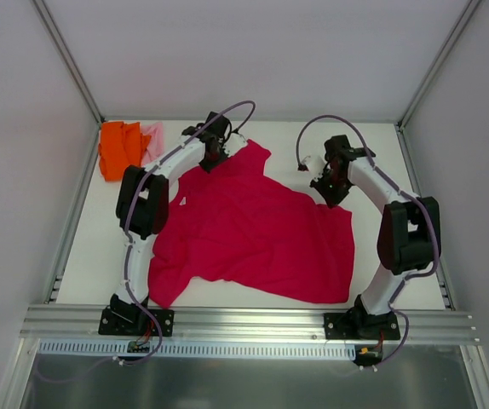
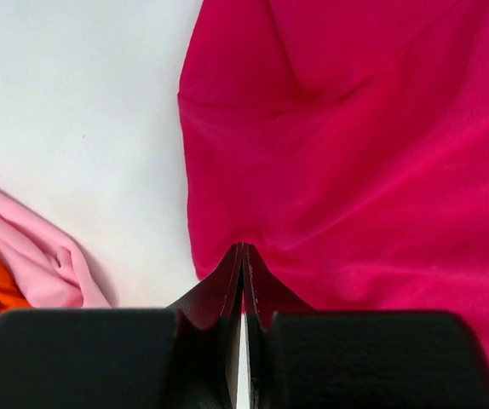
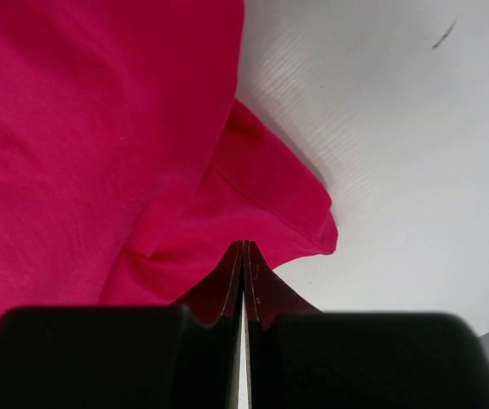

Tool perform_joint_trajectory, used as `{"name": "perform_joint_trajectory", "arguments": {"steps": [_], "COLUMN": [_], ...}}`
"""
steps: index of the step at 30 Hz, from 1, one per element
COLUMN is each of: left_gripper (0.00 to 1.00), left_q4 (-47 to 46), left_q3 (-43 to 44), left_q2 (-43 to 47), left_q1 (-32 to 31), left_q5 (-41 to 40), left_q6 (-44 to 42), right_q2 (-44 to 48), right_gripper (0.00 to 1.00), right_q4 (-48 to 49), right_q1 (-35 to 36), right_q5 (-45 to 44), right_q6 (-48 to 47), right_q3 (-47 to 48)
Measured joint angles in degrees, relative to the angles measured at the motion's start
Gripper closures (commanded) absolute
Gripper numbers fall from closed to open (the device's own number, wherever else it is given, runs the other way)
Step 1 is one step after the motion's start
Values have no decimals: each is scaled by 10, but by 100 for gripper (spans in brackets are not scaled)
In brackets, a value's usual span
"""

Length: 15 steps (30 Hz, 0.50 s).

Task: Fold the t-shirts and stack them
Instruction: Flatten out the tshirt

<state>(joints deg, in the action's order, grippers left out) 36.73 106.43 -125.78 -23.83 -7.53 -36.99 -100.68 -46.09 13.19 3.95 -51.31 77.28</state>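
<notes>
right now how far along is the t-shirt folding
Nothing looks finished: the red t-shirt lies spread open and unfolded. In hand: the left end effector and right end effector are each shut on its far side. To do: folding it, plus the orange t-shirt and pink t-shirt bunched in the far-left corner.

Pink t-shirt [image 1: 153,143] — only a sliver shows past the orange t-shirt [image 1: 117,152].

The white table [image 1: 279,141] bears the crimson t-shirt [image 1: 253,230] (spread out), the orange t-shirt [image 1: 118,149] and pink t-shirt [image 1: 152,141] bunched far-left.
</notes>
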Motion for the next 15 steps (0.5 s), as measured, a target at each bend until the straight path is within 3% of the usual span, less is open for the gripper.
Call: {"name": "perform_joint_trajectory", "arguments": {"steps": [15], "left_gripper": [100], "left_q4": [21], "left_q3": [45], "left_q2": [-85], "left_q1": [-15], "left_q5": [4], "left_q6": [-8], "right_q2": [-101], "right_gripper": [99], "right_q4": [-87], "right_q1": [13], "right_q5": [45], "right_q6": [-6], "right_q3": [75]}}
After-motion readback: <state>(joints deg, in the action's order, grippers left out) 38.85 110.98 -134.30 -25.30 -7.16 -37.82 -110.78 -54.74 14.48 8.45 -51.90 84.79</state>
